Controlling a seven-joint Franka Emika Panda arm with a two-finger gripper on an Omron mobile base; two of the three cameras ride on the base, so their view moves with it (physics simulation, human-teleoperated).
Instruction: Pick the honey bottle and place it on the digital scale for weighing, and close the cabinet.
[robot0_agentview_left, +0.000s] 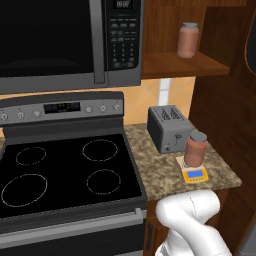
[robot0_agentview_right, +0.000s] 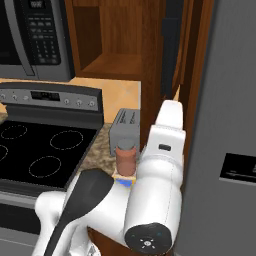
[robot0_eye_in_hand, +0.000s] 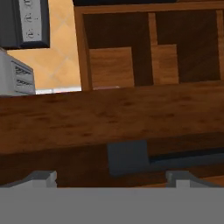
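Honey bottle (robot0_agentview_left: 195, 148) is sitting on the digital scale (robot0_agentview_left: 194, 174); claw (robot0_eye_in_hand: 111, 177), spread empty, is risking glancing off the cabinet door (robot0_eye_in_hand: 109, 118).

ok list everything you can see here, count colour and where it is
honey bottle: one, reddish-brown with dark grey cap, standing on the digital scale
digital scale: one, cream and yellow with blue display, counter in front of the toaster
paler jar: one, pinkish, on the open cabinet shelf
cabinet: one, brown wood, right of the microwave, door open
toaster: one, grey, back of the counter
microwave: one, black and grey, above the stove
stove: one, black top with grey panel, left of the counter
counter: one, speckled stone
fridge: one, grey, far right
gripper: one, fingers apart, at the wooden door edge
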